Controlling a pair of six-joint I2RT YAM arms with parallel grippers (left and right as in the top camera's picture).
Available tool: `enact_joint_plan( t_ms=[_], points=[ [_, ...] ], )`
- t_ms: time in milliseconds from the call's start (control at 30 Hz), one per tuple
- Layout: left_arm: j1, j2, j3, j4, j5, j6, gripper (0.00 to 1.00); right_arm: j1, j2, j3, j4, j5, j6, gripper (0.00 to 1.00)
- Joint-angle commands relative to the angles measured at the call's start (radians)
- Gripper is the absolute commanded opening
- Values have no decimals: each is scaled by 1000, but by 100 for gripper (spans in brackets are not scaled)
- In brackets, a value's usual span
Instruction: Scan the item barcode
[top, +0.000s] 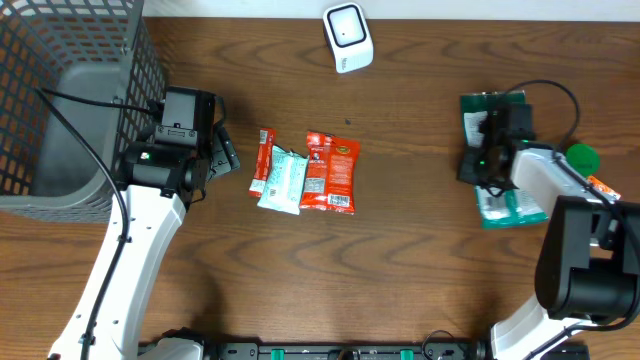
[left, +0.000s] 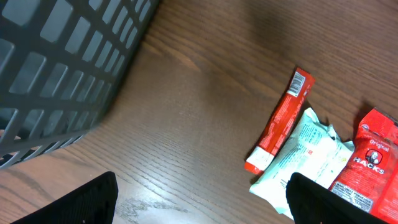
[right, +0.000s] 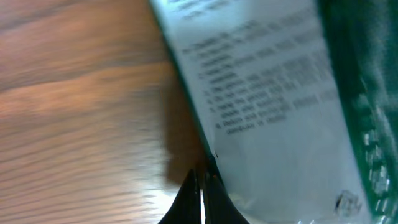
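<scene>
My left gripper (left: 202, 202) gapes wide by the nine-o'clock grey mesh plastic basket (top: 60, 60); my right gripper (right: 200, 190) sits pinched together at the green-and-white plastic packet (right: 280, 93) edge.

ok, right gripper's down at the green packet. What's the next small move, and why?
Probably opening the fingers again. The right gripper is shut, seemingly just beside the edge of the packet, which lies flat on the table. Opening would make room to grip the packet before carrying it toward the scanner.
</scene>
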Motion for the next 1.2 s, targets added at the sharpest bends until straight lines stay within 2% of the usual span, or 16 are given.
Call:
enact_joint_plan(
  t_ms=[0, 233, 400, 567, 667, 900, 1167],
  points=[
    [3, 4, -5, -2, -20, 17, 87, -54, 18, -16, -31, 48, 10, 1],
    [3, 4, -5, -2, -20, 16, 87, -112, 10, -14, -43, 47, 10, 2],
    [3, 4, -5, -2, -20, 17, 87, -106, -21, -13, -37, -44, -17, 9],
    [3, 4, -5, -2, -20, 17, 87, -102, -83, -13, -53, -2, -36, 10],
    [3, 4, -5, -2, -20, 17, 87, -102, -102, -13, -56, -93, -36, 12],
    [3, 4, -5, -2, -20, 17, 87, -65, -108, -13, -38, -451, -104, 46],
    [3, 4, -5, -2, -20, 17, 87, 118, -108, -12, 27, -489, -97, 73]
  ],
)
